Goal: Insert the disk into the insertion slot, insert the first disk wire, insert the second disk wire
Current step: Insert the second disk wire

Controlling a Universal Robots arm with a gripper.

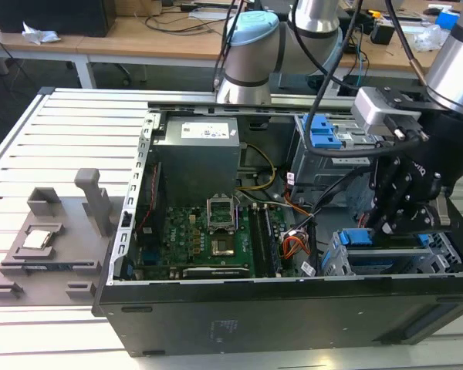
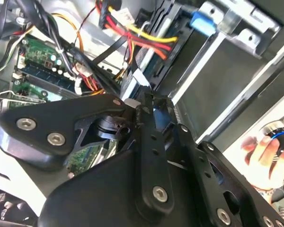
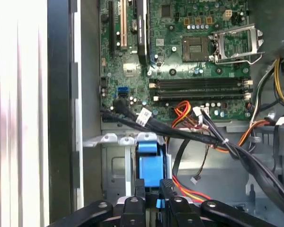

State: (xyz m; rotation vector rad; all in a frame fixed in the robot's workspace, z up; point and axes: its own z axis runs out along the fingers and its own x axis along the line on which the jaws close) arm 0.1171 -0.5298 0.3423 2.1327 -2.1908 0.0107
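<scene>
Low down, pincer (image 1: pixel 387 228) at the disk's (image 1: pixel 359 237) blue carrier.

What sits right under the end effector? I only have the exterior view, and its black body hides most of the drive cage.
Observer: In the first wrist view, the disk's blue carrier stands in the silver drive cage, just ahead of the end effector.
Operator: Any cables over it?
Observer: A black cable bundle crosses between the carrier and the motherboard.
Operator: Anyone nearby?
Observer: The second wrist view shows a person's hand on a round blue-ringed object.
</scene>
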